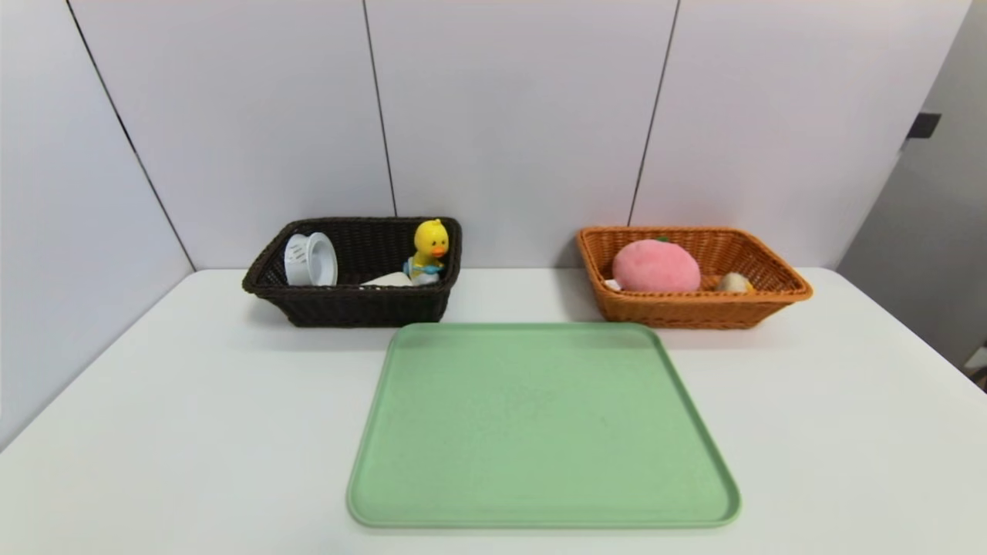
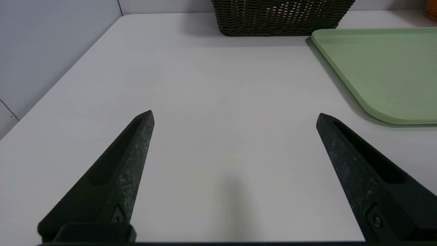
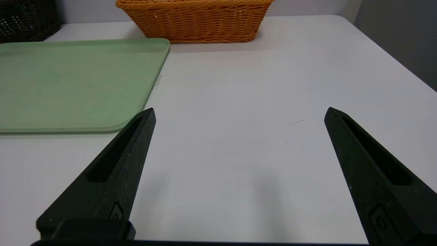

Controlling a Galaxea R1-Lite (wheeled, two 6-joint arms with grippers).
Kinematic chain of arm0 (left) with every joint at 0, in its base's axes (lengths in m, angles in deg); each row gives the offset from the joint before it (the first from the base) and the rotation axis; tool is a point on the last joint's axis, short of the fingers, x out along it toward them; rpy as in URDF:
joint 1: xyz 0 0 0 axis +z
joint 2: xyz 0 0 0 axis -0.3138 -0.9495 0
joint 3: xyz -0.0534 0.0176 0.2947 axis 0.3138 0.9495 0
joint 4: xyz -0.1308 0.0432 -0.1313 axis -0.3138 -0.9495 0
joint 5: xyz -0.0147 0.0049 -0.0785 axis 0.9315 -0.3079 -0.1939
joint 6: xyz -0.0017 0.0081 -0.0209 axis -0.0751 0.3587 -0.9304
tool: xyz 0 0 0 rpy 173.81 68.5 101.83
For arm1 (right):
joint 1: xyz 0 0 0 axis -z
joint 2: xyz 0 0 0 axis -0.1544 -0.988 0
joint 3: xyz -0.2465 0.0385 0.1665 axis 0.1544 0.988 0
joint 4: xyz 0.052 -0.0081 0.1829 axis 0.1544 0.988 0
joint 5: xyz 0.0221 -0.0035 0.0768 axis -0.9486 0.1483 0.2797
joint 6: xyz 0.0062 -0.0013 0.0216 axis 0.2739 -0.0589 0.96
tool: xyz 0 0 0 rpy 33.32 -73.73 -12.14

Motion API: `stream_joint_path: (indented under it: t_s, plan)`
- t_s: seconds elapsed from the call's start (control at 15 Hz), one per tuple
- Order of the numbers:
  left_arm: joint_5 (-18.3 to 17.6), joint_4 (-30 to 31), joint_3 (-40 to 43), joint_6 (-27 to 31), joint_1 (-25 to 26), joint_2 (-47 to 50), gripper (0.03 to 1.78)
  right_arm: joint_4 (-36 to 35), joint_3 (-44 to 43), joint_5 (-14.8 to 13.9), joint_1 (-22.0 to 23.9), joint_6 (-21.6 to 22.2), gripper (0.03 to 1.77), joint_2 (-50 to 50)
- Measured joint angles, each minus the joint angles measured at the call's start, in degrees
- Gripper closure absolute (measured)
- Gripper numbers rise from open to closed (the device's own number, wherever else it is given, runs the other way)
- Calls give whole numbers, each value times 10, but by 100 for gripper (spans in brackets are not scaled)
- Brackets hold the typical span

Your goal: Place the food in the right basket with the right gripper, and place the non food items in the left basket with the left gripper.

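**Sorted items in two baskets, both claws idle**

A green tray lies bare at the centre of the white tabletop. Behind its left corner stands the dark basket, holding a yellow duck toy, a white cup on its side and a white item partly hidden by the rim. Behind the right corner stands the orange basket, holding a pink plush peach and a small pale food item. The left claw hangs above the bare tabletop, spread wide, gripping nothing. The right claw likewise is spread wide and holds nothing.
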Motion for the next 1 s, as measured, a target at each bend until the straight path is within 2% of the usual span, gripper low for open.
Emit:
stream_joint_path:
  t_s: [1.0]
  plan:
    - [0,0,0,0,0,0,12,0,0,0,0,0,9,0]
